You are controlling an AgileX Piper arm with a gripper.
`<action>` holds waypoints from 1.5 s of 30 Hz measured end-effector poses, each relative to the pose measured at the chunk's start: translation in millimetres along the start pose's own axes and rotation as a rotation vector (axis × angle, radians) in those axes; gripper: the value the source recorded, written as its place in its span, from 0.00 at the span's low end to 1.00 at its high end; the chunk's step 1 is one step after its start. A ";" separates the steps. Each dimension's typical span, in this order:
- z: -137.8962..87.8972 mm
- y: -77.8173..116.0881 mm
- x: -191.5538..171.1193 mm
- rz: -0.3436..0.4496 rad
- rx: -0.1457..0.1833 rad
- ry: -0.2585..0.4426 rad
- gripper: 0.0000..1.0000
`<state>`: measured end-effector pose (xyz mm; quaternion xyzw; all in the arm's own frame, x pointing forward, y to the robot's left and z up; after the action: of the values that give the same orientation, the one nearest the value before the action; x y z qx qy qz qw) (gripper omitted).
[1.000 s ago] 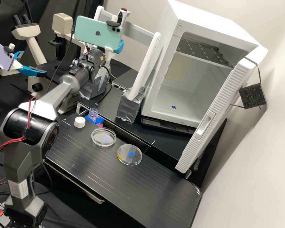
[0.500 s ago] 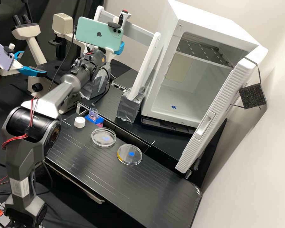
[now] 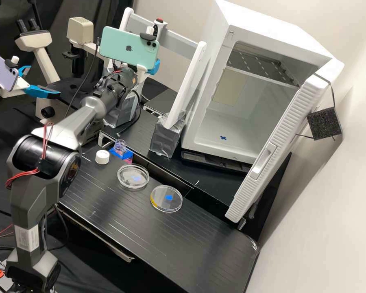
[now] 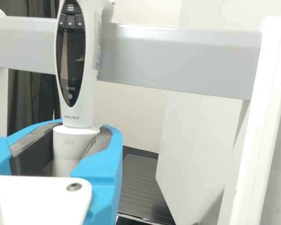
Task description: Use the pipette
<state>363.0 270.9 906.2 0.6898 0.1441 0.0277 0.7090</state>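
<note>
Pipette, a slim white handheld body with a black oval display (image 4: 76, 107), stands close to upright above a paler collar. Your tool (image 4: 83, 127), its two bright blue fingers lined with dark pads (image 4: 33, 151), is closed around that collar, just in front of a broad, pale grey crossbar (image 4: 178, 58). Take twelve as the top of the high view, and you find it well up from the black, grooved worktop (image 3: 150, 240), near twelve o'clock.

You look to be at the returning step, setting the pipette back on its stand. Your likely target is the crossbar, with the small clear open bottle (image 3: 120, 147) roughly between six and seven o'clock from the pipette; its probable cap, a squat white ribbed cylinder (image 3: 102, 157), sits at eight o'clock from it. Next, you want the pipette seated at the crossbar before opening the fingers. You cannot tell where the tip ends, so descend gently.
</note>
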 end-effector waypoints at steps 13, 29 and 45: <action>4.1 -3.4 6.5 0.003 -0.005 -0.008 0.00; 5.2 -1.4 9.5 0.039 -0.061 -0.009 1.00; 6.1 -2.2 9.6 0.048 -0.058 -0.002 1.00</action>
<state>373.3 267.2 902.5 0.6723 0.1260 0.0481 0.7279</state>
